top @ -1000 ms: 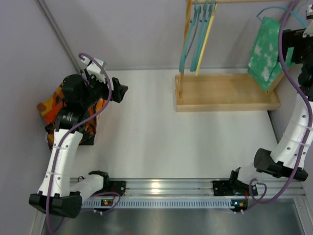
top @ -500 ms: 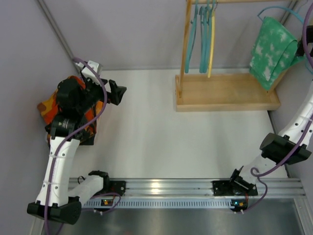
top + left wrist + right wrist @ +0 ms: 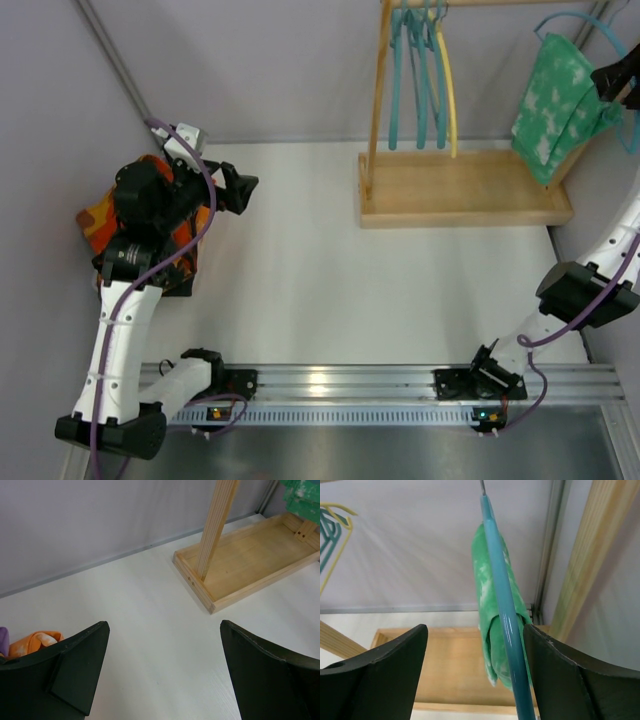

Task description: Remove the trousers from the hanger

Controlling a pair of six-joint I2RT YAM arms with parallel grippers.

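Closest to me, at about 9 o'clock on the surface (image 3: pixel 300 270), my left pincer (image 3: pixel 238 188) hangs released with nothing between its fingers. It faces out toward the wooden rack (image 3: pixel 460 190). The orange patterned trousers (image 3: pixel 100 215) lie bunched just behind it at the surface's left edge, mostly under the arm. The left wrist view shows a sliver of purple cloth (image 3: pixel 2 640) beside them. I take that heap to be the drop spot, which would explain the arm waiting there.

Farther out, at 12 o'clock, the empty hangers (image 3: pixel 420 70) dangle from the rack's rail. One garment remains: the green trousers (image 3: pixel 553 100), at 1 o'clock, folded over the teal hanger (image 3: pixel 502 630). My right pincer (image 3: pixel 475 630) is up there, spread wide. The hanger's bar runs between its fingers, nearer the right one, and I judge it is not yet clamped. That straddle seems meant for steadying the hanger so the cloth can be slid off.
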